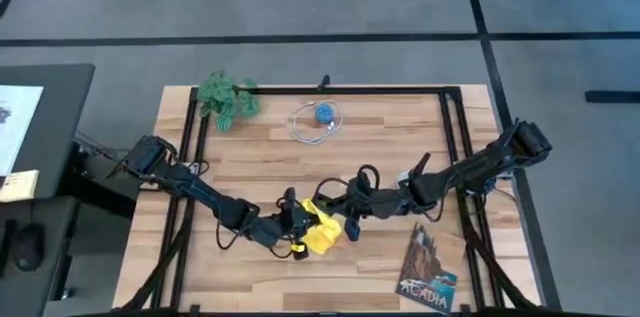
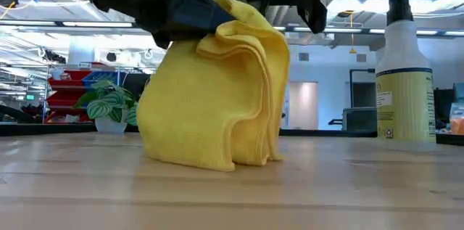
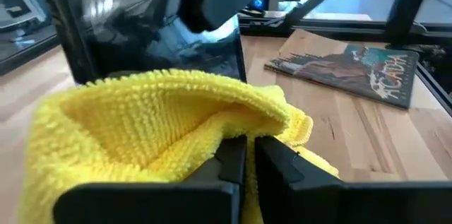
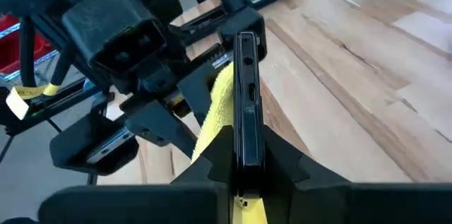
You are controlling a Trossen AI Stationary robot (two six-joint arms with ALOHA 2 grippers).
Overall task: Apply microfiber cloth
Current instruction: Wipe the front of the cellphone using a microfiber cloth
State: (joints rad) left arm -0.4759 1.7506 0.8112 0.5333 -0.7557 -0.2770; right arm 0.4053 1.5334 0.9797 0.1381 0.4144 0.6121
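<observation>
Yellow and soft, the microfiber cloth (image 1: 322, 231) sits near the front middle of the wooden table (image 1: 380, 147), pinched in the nearly closed left gripper (image 3: 250, 155). The right gripper (image 4: 246, 155) is clamped on a black smartphone (image 4: 246, 90), held on edge right against the cloth. The cloth is bunched up, so it could slide out of the pinch. The thin phone could also twist or slip if the cloth pushes too hard.

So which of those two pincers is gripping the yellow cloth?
The left pincer: its fingers are pinched shut on the microfiber cloth. The right pincer clamps a black smartphone edge-on instead.
</observation>
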